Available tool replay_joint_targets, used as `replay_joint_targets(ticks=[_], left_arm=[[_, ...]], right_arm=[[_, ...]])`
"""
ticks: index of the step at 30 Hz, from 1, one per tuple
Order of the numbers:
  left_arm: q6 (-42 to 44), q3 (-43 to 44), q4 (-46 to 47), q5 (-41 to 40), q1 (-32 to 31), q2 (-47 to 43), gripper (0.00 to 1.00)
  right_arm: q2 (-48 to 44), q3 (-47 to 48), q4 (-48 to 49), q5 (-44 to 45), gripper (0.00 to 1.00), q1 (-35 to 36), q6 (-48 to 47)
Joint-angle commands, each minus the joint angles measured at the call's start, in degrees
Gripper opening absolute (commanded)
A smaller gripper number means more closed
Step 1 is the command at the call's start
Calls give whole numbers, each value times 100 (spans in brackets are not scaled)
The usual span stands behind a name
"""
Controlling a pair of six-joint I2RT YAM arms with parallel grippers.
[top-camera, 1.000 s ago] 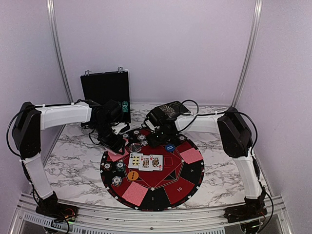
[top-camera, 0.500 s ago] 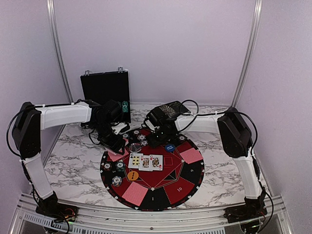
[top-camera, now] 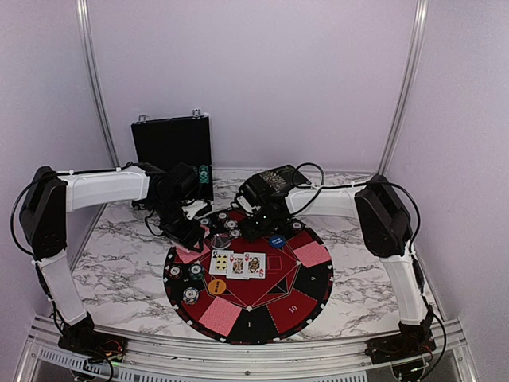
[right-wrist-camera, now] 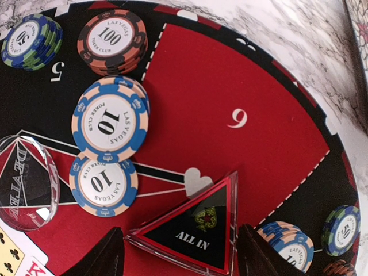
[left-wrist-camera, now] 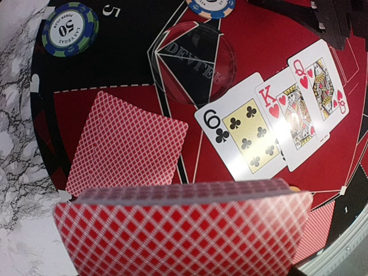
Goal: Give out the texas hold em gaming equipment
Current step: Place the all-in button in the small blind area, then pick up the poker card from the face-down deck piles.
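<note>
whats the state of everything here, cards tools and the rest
three centre cards: face up
other cards on mat: face down
deck: held in left tool
left tool: shut on deck
all in marker: flat on mat
right tool: open, straddling all in marker
black case: standing upright

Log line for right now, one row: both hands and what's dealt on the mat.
left hand: shut on card deck | right hand: open, straddling ALL IN triangle | mat: three face-up cards, several face-down cards
</note>
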Motion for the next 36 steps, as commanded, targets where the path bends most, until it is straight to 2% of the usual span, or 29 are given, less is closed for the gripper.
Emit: replay_joint_targets(ticks=[1, 13, 22, 25, 36], left_arm=[[-6, -10, 93, 104, 44, -155, 34], [-41, -13, 89, 124, 44, -174, 34], [-110, 5, 82, 164, 19, -219, 35], [-135, 13, 59, 154, -27, -229, 34], [-198, 273, -177, 0, -451, -136, 35]], right_arm=[[-301, 101, 29, 89, 65, -54, 1], [-635, 13, 14, 62, 65, -54, 82], [-1344, -444, 199, -227, 65, -72, 323], [-1669, -795, 442, -663, 65, -180, 528], [-2811, -2913, 2593, -3693, 65, -867, 2039]])
